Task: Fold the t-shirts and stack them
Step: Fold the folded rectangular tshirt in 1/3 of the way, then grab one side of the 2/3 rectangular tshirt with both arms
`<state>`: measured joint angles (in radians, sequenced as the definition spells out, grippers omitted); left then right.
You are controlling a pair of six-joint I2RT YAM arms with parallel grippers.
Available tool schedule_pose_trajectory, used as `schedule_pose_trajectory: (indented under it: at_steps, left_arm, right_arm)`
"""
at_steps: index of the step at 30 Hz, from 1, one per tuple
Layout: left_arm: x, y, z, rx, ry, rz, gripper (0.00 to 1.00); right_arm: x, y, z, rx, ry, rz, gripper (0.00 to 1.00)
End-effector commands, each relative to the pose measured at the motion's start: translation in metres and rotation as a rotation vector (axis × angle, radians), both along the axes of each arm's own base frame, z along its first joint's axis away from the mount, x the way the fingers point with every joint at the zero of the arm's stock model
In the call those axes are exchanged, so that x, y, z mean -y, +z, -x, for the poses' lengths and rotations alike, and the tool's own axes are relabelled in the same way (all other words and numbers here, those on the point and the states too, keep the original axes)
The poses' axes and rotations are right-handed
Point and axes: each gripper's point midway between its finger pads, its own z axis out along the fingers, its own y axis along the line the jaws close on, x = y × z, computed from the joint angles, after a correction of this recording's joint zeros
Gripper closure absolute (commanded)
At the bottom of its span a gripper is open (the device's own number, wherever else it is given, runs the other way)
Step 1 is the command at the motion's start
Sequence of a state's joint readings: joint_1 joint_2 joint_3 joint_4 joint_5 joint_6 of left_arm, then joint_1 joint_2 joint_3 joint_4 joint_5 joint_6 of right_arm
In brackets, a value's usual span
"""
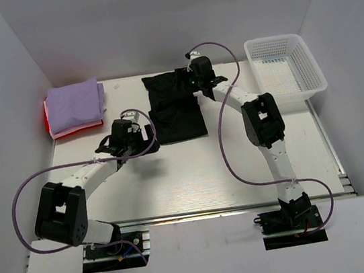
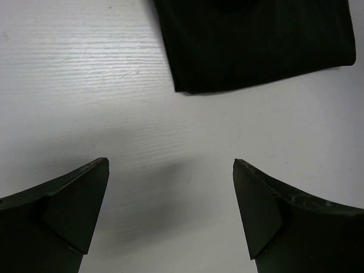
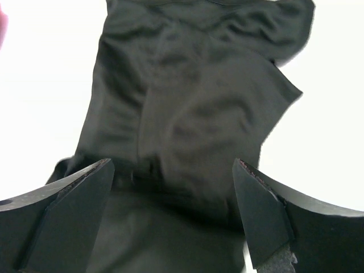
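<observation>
The black t-shirt (image 1: 175,110) lies mid-table as a compact folded rectangle, bunched at its far end. My right gripper (image 1: 198,81) hovers over that far end; in the right wrist view it (image 3: 172,162) is open, with rumpled black t-shirt cloth (image 3: 193,114) below and nothing gripped. My left gripper (image 1: 141,128) sits just left of the shirt's near corner. In the left wrist view it (image 2: 170,164) is open over bare table, the black t-shirt's corner (image 2: 256,45) ahead of it. At far left, the folded lavender t-shirt (image 1: 74,104) rests on the red-pink t-shirt (image 1: 50,124).
A white mesh basket (image 1: 285,67) stands at the far right. White walls enclose the table (image 1: 193,169) on the left, back and right. Purple cables loop from both arms above the near half of the table.
</observation>
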<state>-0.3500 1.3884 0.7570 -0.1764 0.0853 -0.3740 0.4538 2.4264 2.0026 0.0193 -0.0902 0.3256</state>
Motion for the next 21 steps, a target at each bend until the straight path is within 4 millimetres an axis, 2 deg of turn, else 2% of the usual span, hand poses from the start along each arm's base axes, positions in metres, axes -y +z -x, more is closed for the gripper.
schedule_pose_trajectory:
  at_steps: [1,2,3,4,5,6,8,9,10,11,12,13,14,19,21]
  left_arm:
    - [0.021,0.018,-0.019,0.073,-0.081,0.051,0.0]
    - [0.022,0.011,-0.021,0.054,-0.08,0.044,0.0]
    - [0.023,0.01,-0.024,0.053,-0.086,0.037,0.0]
    - [0.024,0.006,-0.024,0.049,-0.099,0.035,0.0]
    - [0.026,0.006,-0.029,0.056,-0.099,0.037,0.0]
    - [0.027,0.0,-0.031,0.04,-0.099,0.032,0.0]
    - [0.028,-0.003,-0.036,0.047,-0.105,0.028,0.0]
    - [0.031,-0.005,-0.037,0.045,-0.113,0.035,0.02]
    - [0.031,-0.011,-0.038,0.039,-0.119,0.026,0.04]
    - [0.033,-0.012,-0.041,0.048,-0.126,0.035,0.12]
    - [0.034,-0.013,-0.044,0.046,-0.126,0.034,0.15]
    - [0.034,-0.019,-0.043,0.036,-0.132,0.024,0.18]
    - [0.036,-0.022,-0.049,0.036,-0.132,0.024,0.23]
    - [0.045,-0.027,-0.065,0.04,-0.153,0.033,0.42]
    - [0.05,-0.032,-0.063,0.032,-0.184,0.048,0.47]
  right_arm:
    - [0.024,0.071,0.016,0.101,-0.011,0.089,0.1]
    - [0.03,0.102,0.024,0.135,-0.026,0.079,0.1]
    - [0.037,0.089,0.034,0.095,-0.033,0.095,0.1]
    - [0.055,0.076,0.047,0.034,-0.087,0.13,0.1]
    - [0.065,0.066,0.065,-0.003,-0.096,0.148,0.1]
    - [0.072,0.059,0.074,-0.037,-0.117,0.145,0.1]
    - [0.094,0.035,0.108,-0.123,-0.154,0.158,0.1]
    - [0.1,0.028,0.117,-0.145,-0.164,0.163,0.1]
    - [0.109,0.006,0.137,-0.21,-0.179,0.17,0.1]
    - [0.112,0.006,0.142,-0.22,-0.174,0.16,0.1]
    - [0.11,0.0,0.149,-0.242,-0.149,0.151,0.1]
    - [0.115,-0.014,0.16,-0.285,-0.143,0.164,0.1]
    - [0.107,-0.018,0.169,-0.317,-0.092,0.14,0.1]
    - [0.1,-0.043,0.177,-0.384,-0.04,0.138,0.1]
    - [0.092,-0.048,0.179,-0.401,-0.013,0.111,0.1]
